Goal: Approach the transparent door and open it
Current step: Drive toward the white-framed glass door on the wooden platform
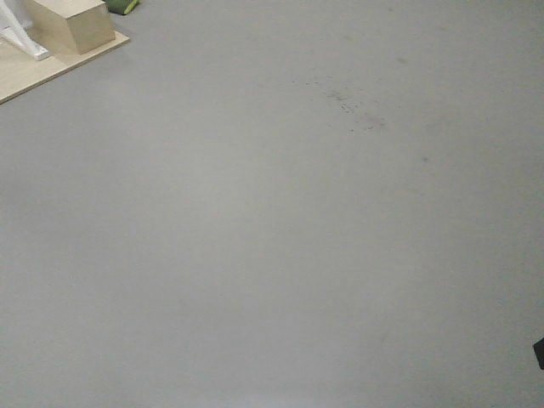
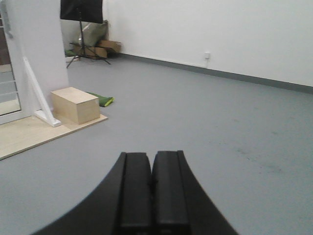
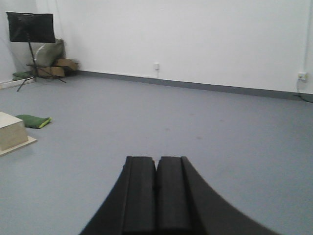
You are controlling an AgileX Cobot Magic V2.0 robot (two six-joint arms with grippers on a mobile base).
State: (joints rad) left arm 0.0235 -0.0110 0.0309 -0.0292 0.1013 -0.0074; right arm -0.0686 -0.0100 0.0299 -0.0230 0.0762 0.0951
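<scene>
Left gripper [image 2: 151,186]: jaws pressed together, nothing held. Right gripper [image 3: 156,193]: same condition. Both point low across the grey floor [image 1: 272,238].

The door [image 2: 7,83] appears only in the left wrist view, as a narrow strip at the far left edge: glass with thin white bars, well apart from both grippers. A white panel [image 2: 41,44] stands just beside it. A wood board [image 2: 24,134] lies at its foot. 1 box [image 2: 75,104] sits on the board. 1 green pad [image 2: 103,101] lies just beyond the box. 1 black stand [image 2: 81,12] is near the back wall.
</scene>
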